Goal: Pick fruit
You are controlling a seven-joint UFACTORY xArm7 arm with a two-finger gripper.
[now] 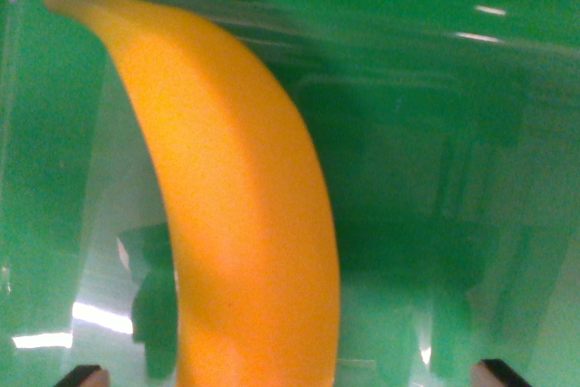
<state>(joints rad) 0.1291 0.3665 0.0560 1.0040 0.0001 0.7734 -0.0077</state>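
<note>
A yellow banana (236,197) fills the left-centre of the wrist view, curving from its brown tip at the upper left down to the bottom edge. It lies inside a clear plastic container (435,133) on a green surface. Only the two dark fingertips of my gripper (290,376) show, one fingertip (83,375) at the bottom left and the other at the bottom right. They stand wide apart on either side of the banana's lower end, so the gripper is open and close above the fruit.
The container's transparent walls and rim run along the top and the wrist view's left, with glare streaks. A dark reflection or shadow of the gripper lies on the container floor to the banana's right.
</note>
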